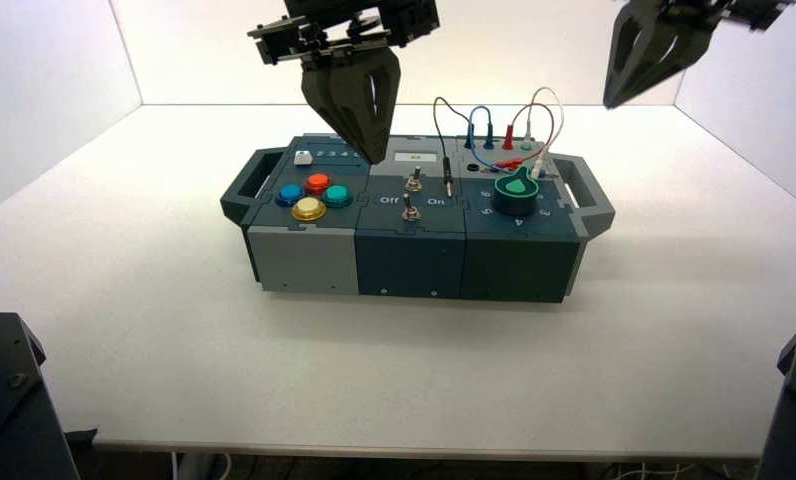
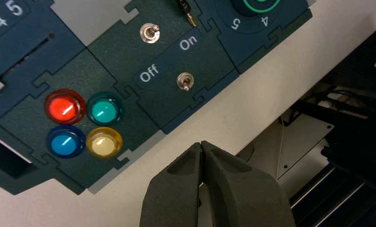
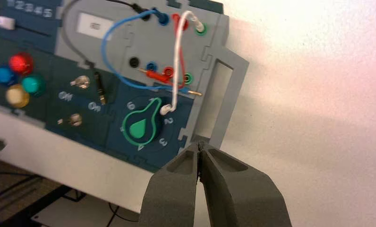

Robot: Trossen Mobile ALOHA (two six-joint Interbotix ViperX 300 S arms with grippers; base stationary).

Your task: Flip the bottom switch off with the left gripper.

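Leave the tabletop (image 1: 304,380) untouched, and the box (image 1: 409,265) unshoved. Keep the right gripper (image 1: 608,106) waiting, high beyond the box's back right, jaws together. Bring the left gripper (image 1: 376,162), raised above the box's middle, jaws also together, down beside the bottom switch (image 2: 185,81), at the middle panel's front. Best to nudge gently from the "Off" side toward "On", clear of the top toggle (image 2: 149,33).
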